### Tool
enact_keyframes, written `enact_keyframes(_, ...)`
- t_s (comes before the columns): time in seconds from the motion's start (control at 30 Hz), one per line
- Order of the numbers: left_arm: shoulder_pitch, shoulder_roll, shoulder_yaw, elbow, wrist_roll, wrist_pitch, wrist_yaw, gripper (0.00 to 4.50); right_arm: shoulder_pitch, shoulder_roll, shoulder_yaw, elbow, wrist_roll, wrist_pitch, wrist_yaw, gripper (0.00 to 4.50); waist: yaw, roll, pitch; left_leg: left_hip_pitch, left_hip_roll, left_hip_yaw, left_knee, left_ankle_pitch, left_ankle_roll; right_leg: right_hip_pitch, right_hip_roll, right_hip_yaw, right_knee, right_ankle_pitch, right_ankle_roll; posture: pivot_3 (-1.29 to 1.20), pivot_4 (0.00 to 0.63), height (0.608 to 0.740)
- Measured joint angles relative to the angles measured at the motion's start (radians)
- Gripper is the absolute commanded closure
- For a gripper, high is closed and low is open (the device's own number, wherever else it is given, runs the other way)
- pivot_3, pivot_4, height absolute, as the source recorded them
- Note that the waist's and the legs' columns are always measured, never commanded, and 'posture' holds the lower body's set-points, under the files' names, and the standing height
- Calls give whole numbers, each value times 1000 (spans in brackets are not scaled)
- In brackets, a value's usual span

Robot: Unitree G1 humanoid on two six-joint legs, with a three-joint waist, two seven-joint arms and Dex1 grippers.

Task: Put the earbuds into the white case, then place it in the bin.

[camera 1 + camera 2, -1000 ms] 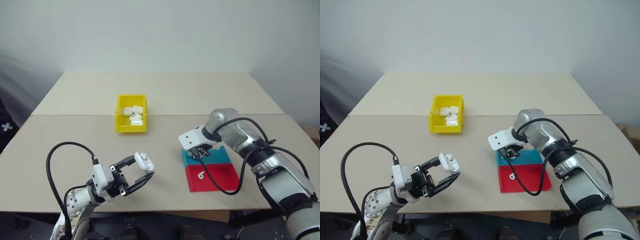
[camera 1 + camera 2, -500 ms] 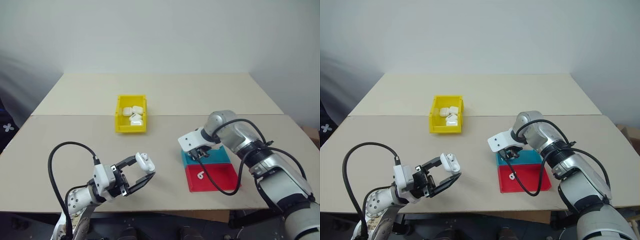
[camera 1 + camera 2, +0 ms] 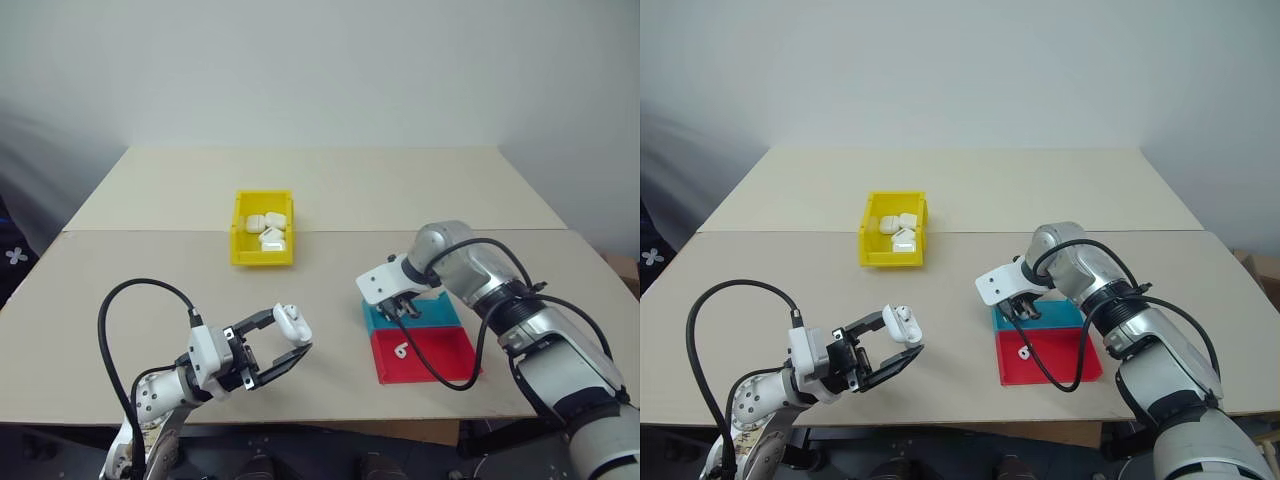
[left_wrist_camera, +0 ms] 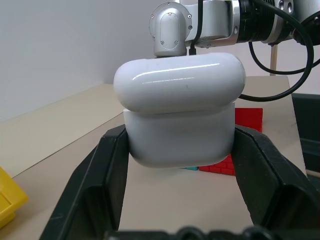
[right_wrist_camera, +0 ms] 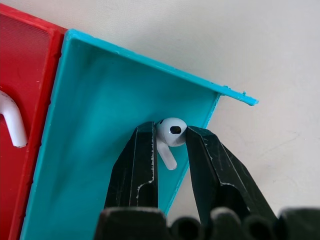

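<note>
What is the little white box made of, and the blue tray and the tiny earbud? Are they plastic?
All three look like plastic, though looks alone can't prove it.
The white case: smooth, glossy, with a bright streak of light across its lid.
The teal tray: thin, stiff walls with sharp edges and a duller sheen.
The earbud: shiny white, with small highlights on its rounded head.
</note>
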Motion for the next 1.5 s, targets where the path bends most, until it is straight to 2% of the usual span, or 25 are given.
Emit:
enact_keyframes(0.2,-11,0,-1,0,-5,3,-3,1731,14,-6,-21,-40,15,33,5,3600,1,0,0,0,0,0,0,0,0,0,0,0,0,0,0,0,150,740)
enact_keyframes(0.3,-42,2,1,-2,-30,7,-5,1731,28,-42,-87,-123,60,98,10,3600,4,0,0,-1,0,0,0,0,0,-1,0,0,0,0,0,0,150,740)
enact_keyframes(0.43,-85,0,-2,-21,-51,25,-2,1731,41,-94,-238,-264,157,259,-1,3600,6,0,0,-2,0,-1,0,0,0,0,0,-1,0,0,0,0,150,740)
enact_keyframes(0.5,-110,-8,-5,-36,-75,35,-2,1731,59,-117,-336,-356,230,376,-8,3600,6,0,0,-2,0,-1,0,0,0,0,0,-1,0,0,0,0,150,740)
enact_keyframes(0.6,-156,-21,-14,-40,-102,52,-7,1731,110,-125,-512,-529,379,650,-48,3600,5,0,0,-2,0,-1,1,0,0,1,0,-1,0,0,0,0,150,740)
enact_keyframes(0.7,-200,-45,-35,-30,-125,72,-25,1731,132,-105,-702,-692,558,942,-102,3600,4,0,0,-2,0,-2,1,0,0,1,0,-1,0,0,0,0,150,740)
enact_keyframes(0.8,-252,-68,-57,-3,-139,86,-47,1731,155,-78,-889,-862,746,1157,-151,3600,4,0,0,-1,0,-3,1,0,0,2,0,-3,-1,0,0,0,150,740)
enact_keyframes(0.9,-310,-96,-75,44,-140,87,-66,1731,151,-2,-1056,-963,909,1359,-214,3600,1,0,0,-1,-1,-4,2,0,0,3,0,-2,0,0,1,0,150,740)
enact_keyframes(0.97,-351,-116,-95,80,-140,89,-86,1731,122,94,-1168,-1008,998,1516,-273,3600,0,0,0,0,-1,-4,2,0,0,3,1,-2,0,1,1,0,150,740)
enact_keyframes(1.03,-385,-135,-113,105,-140,89,-102,1731,121,140,-1221,-1044,1075,1599,-325,3600,1,0,0,0,-1,-5,2,0,0,4,1,-3,0,1,1,0,150,740)
enact_keyframes(1.2,-447,-169,-125,160,-137,89,-127,1731,215,232,-1235,-1132,1223,1633,-453,3600,-1,0,0,-3,-1,-6,2,0,0,2,0,-2,0,0,1,0,150,740)
enact_keyframes(1.37,-476,-186,-130,163,-121,89,-127,1731,242,301,-1188,-1153,1274,1618,-583,3600,-2,0,0,-2,-1,-7,2,0,1,3,1,-3,0,0,1,0,150,740)
enact_keyframes(1.5,-470,-184,-128,160,-119,90,-124,1731,287,301,-1135,-1157,1329,1564,-637,3600,-2,0,0,-2,-2,-7,2,0,1,3,0,-3,0,0,1,0,150,740)
